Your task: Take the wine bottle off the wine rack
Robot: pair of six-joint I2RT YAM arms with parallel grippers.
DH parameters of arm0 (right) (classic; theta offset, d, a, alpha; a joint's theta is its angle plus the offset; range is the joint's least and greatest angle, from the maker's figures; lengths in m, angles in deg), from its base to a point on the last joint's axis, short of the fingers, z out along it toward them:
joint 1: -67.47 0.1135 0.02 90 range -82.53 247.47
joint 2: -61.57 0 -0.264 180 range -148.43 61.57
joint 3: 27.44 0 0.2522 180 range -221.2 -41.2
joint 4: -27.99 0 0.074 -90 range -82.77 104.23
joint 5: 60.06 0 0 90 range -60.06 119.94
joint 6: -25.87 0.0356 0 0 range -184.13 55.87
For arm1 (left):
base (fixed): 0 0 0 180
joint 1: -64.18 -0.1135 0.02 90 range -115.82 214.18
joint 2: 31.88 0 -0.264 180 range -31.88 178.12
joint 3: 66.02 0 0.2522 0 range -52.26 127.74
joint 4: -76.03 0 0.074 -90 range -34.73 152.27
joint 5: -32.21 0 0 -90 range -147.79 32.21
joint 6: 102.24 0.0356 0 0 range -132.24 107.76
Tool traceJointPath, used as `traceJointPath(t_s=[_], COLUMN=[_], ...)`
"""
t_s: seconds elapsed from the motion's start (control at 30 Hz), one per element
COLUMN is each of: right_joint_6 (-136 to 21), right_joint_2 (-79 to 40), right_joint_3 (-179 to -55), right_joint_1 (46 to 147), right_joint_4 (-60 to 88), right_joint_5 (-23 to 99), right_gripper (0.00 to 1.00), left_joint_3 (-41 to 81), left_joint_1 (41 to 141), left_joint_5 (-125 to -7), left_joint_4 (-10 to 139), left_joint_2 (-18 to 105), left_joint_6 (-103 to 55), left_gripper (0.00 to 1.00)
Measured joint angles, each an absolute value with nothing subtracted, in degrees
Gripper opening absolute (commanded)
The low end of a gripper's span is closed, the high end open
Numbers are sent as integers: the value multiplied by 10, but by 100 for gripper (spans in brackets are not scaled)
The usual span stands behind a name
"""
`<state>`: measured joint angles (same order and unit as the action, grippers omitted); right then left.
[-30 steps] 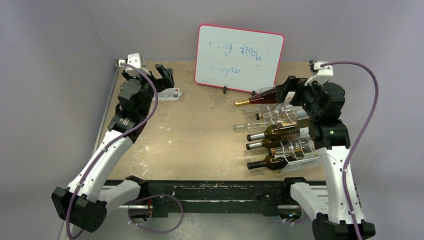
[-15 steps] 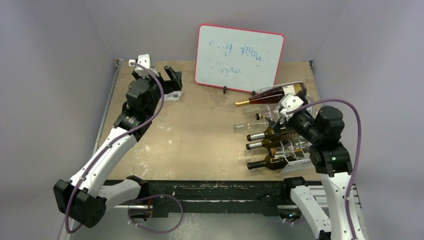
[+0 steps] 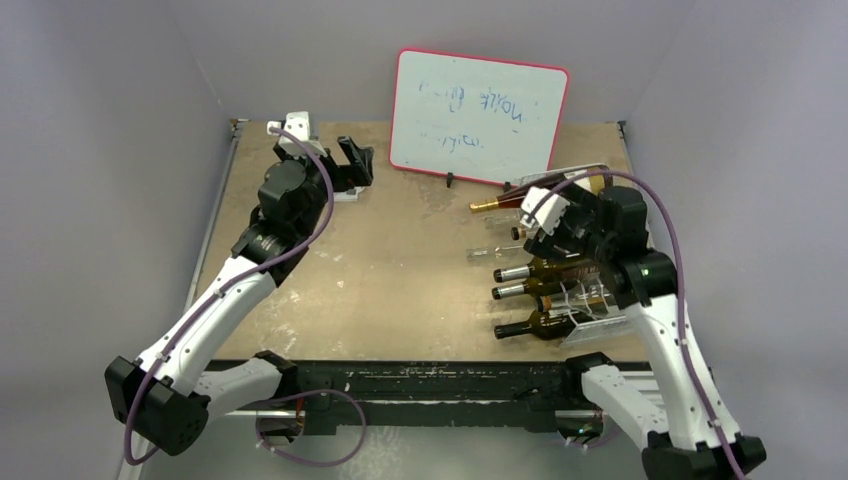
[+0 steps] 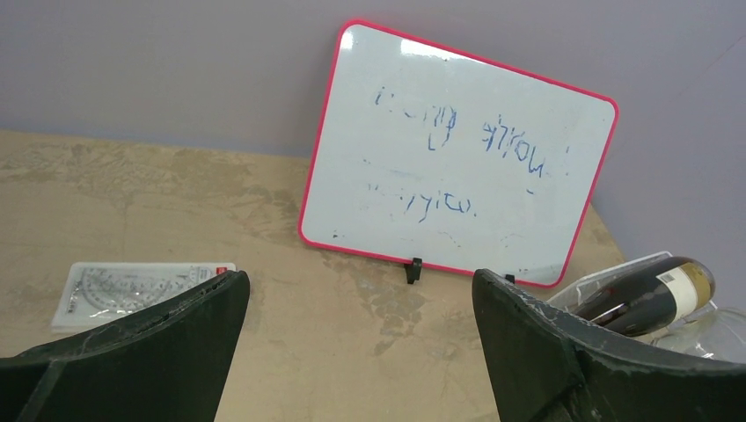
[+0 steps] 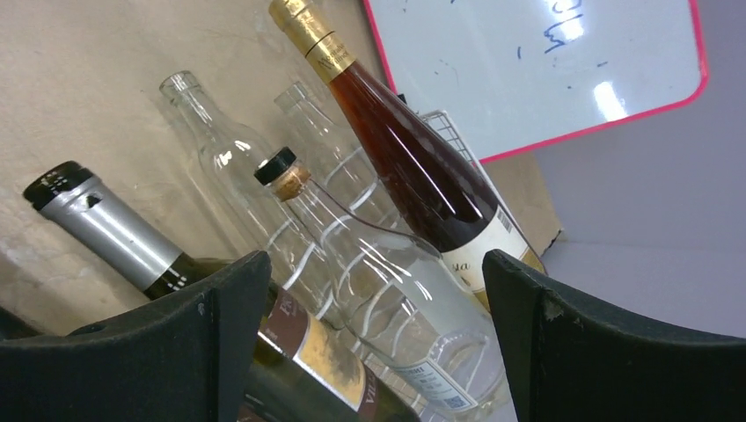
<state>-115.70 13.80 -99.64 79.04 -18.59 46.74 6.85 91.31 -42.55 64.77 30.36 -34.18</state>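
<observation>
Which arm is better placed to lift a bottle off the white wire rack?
Right: the right end effector hangs open over the racked glass bottles; the left end effector is far across the wooden table.

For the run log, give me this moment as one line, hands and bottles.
left hand: open, empty | right hand: open, poised at clear corked bottle | task: no bottle off wine rack yet

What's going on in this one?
The right gripper hangs open over the white wire wine rack, aimed at a clear glass bottle with a cork stopper, gripping nothing. The left gripper is open and empty near the far left corner of the wooden table. Every bottle in view lies on the rack.
</observation>
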Motion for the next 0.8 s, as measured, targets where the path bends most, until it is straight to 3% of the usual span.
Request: traceJointPath(t_s=[0.2, 0.4, 0.8], right_joint_6=[-1161, -1192, -1265], right_joint_2=[63, 58, -76], right_joint_3=[-1025, -1025, -1044], right_joint_1=[795, 804, 848], right_joint_4=[-192, -200, -212], right_joint_5=[429, 424, 381], right_gripper=[98, 93, 79], left_joint_3=[69, 69, 69], left_joint_1=[917, 917, 917], left_joint_5=[-424, -424, -424], left_joint_4=[647, 647, 647], left_joint_2=[304, 304, 312], left_joint_6=[-342, -342, -342], left_gripper=[97, 96, 96])
